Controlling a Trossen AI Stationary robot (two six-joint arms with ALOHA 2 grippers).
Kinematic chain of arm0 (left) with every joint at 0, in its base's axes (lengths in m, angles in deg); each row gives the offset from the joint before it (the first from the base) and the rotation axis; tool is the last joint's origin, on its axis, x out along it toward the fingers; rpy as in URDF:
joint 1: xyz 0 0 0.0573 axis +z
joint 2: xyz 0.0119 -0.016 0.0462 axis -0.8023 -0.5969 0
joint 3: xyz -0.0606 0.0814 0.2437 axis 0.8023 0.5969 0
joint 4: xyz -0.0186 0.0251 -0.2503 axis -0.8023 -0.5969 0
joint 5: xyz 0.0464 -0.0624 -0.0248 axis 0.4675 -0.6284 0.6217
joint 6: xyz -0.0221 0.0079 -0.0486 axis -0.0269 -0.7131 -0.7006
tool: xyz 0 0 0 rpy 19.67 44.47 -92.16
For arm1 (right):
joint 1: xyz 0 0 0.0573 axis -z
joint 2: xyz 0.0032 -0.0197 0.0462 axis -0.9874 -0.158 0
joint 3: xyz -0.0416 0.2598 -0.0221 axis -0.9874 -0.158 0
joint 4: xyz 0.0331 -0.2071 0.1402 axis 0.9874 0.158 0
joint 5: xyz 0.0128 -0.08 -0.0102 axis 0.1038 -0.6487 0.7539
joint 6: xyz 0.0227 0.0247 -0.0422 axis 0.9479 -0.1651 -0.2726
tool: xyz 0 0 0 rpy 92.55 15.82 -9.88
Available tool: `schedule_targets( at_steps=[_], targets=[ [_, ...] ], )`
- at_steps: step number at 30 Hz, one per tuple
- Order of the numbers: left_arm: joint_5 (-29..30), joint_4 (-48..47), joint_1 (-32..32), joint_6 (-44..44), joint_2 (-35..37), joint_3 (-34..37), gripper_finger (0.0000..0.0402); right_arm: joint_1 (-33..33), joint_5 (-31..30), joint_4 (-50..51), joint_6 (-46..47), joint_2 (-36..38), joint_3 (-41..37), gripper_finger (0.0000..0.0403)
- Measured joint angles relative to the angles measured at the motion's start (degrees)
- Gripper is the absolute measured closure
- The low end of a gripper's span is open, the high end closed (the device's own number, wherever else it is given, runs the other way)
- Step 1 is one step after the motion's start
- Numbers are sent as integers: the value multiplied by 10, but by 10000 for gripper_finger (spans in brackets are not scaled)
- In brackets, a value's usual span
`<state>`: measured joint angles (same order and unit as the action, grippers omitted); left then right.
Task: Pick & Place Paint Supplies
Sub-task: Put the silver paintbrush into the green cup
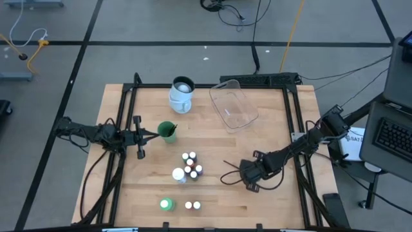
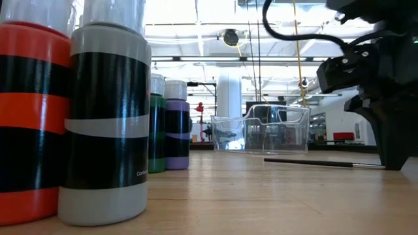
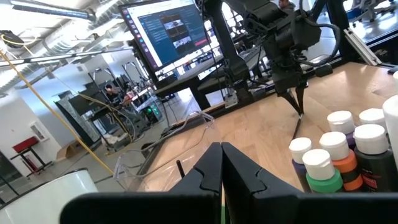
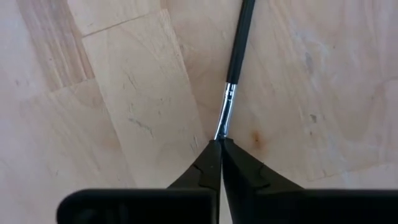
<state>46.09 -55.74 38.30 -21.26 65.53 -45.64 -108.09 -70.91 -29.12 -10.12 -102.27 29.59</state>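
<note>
A thin dark brush (image 4: 237,50) lies on the wooden table; it also shows in the low view (image 2: 313,162). My right gripper (image 1: 248,173) stands over its end, shut on it. A cluster of tiny white-capped bottles (image 1: 191,165) and a taller white bottle (image 1: 179,174) stand at mid-table, and a green bottle (image 1: 166,205) stands near the front edge. My left gripper (image 1: 154,133) is shut above the left rim of a green cup (image 1: 167,131), which holds a dark brush. My left gripper hangs above the green cup's left rim (image 1: 160,131), level, from the table's left. A green sliver (image 3: 222,211) shows between its shut fingers. The cup stands upright on the table. My right gripper pinches the brush's metal-collared end (image 4: 222,127) between its two fingertips, from above, pointing down. The brush lies flat on the table, running away from the fingers.
A clear plastic tray (image 1: 233,106) and a white mug (image 1: 182,95) stand at the back. Two more tiny bottles (image 1: 192,205) stand near the front edge. Black frame rails run along the table's left and right sides.
</note>
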Motion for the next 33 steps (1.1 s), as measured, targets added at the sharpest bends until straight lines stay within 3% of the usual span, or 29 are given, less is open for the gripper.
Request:
schedule_targets(
  at_steps=[13,20,23,28,33],
  targets=[
    [0,-4,0,1,0,0,396,-5,-139,29,-1,91,20,402],
    [0,-5,0,-1,0,0,396,-11,-163,15,-10,130,24,402],
    [0,-5,0,-1,0,0,396,-21,-186,-36,-36,153,24,402],
    [0,-4,0,-1,0,0,396,-34,-249,-186,-170,214,25,402],
    [0,-3,0,-10,0,0,396,-20,-261,-396,-417,250,12,402]
  ],
)
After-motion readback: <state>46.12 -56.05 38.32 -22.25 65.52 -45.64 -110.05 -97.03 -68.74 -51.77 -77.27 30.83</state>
